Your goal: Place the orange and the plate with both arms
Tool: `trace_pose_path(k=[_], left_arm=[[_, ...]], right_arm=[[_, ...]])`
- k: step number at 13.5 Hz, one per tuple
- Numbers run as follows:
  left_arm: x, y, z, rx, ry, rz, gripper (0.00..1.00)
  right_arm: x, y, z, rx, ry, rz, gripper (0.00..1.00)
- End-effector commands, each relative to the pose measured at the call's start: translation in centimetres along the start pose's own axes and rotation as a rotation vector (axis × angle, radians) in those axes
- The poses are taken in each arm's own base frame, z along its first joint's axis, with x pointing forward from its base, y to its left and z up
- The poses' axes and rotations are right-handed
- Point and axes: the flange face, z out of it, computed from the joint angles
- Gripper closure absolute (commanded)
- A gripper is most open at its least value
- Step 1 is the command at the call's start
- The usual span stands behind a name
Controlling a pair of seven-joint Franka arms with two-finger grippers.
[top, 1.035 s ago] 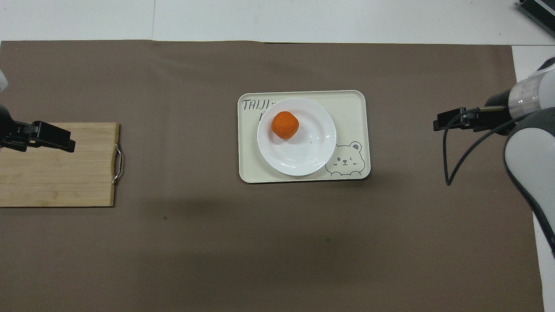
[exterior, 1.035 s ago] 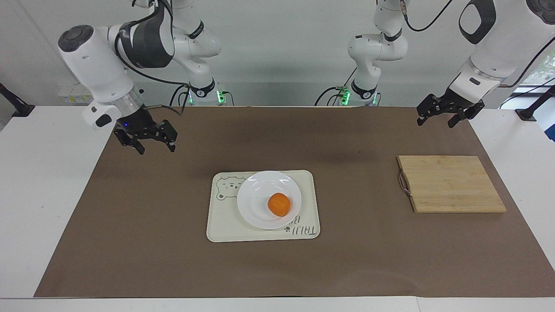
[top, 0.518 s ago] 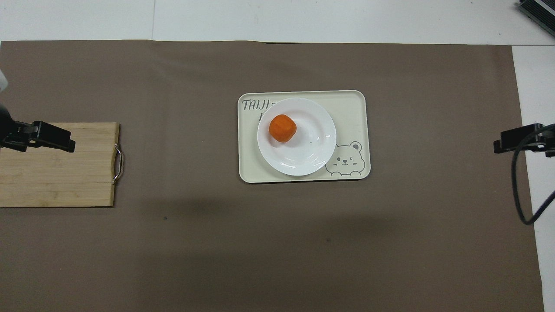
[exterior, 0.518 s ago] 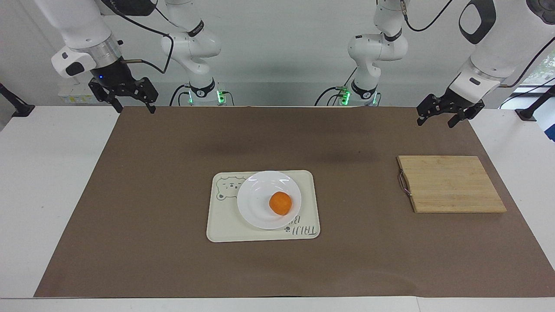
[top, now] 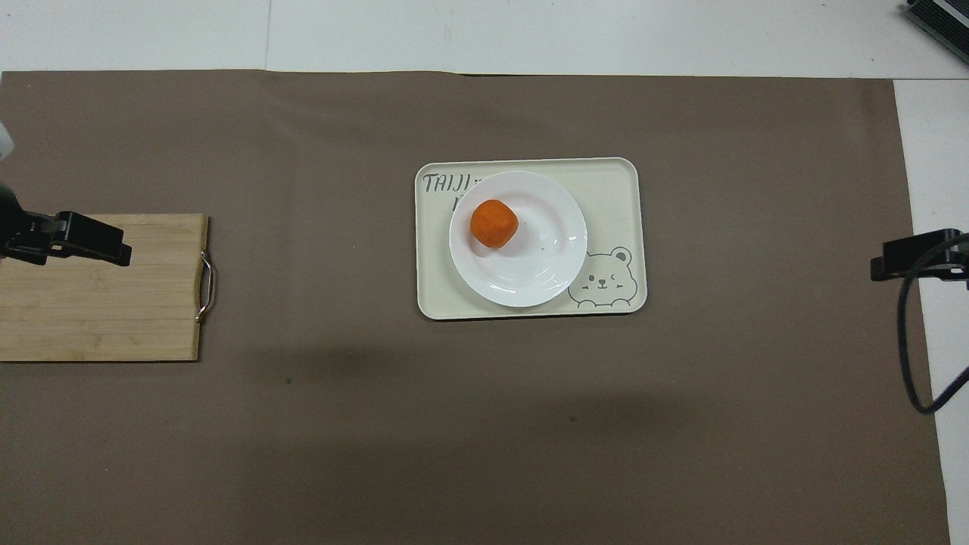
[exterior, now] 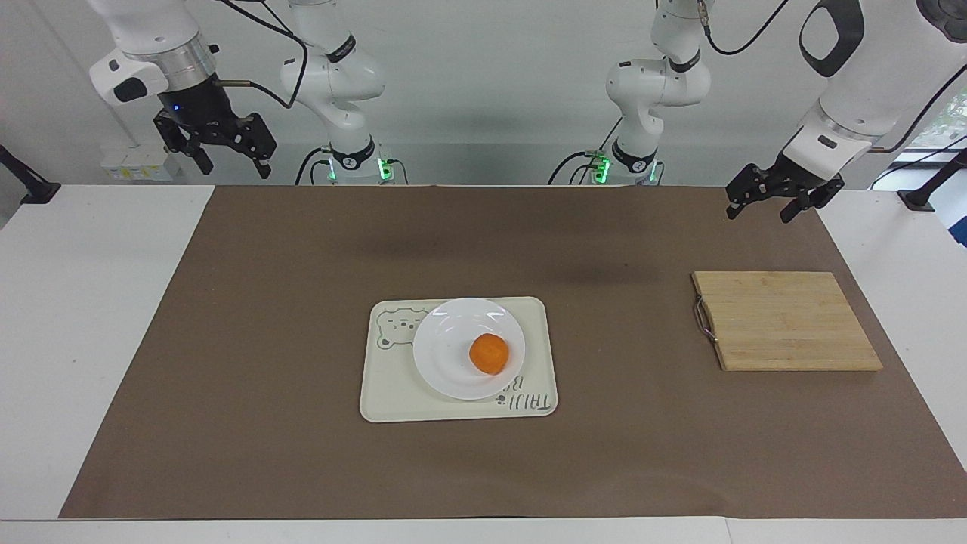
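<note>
Right gripper (exterior: 225, 156): jaws spread apart, nothing between them, hanging in the air by the middle of the brown mat's edge at the right arm's end. In the overhead view only its tip and a cable loop show at the frame edge.

Left gripper (exterior: 761, 205): jaws also spread, empty, raised high above the wooden cutting board at the left arm's end. Overhead view has its tip overlapping the board, but the facing view shows it well clear and not touching.

Orange (exterior: 489, 354) sits on the white plate (exterior: 446, 340), off-centre, toward the plate's rim away from the robots and toward the left arm's end.

Plate rests on the cream bear tray (exterior: 393, 393), mid-mat, partly covering the tray's lettering. Bear drawing sits at the tray corner nearer the robots, right arm's end.

Cutting board lies flat on the mat, well apart from the tray, metal handle (exterior: 704, 320) facing the tray.
</note>
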Motion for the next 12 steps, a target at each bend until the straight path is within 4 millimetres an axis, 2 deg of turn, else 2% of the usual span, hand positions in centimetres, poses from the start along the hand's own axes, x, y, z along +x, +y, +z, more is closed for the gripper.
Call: trace_pose_path(k=[1,12], left_arm=[[-0.02,-0.23,-0.19,0.015,-0.010,-0.002,0.00],[-0.02,-0.23,-0.19,0.015,-0.010,-0.002,0.00]], right_arm=[[-0.05,-0.18,-0.16,-0.010,-0.007,0.011,0.00],[-0.59,0.15,0.14,0.025,-0.029,0.017,0.00]])
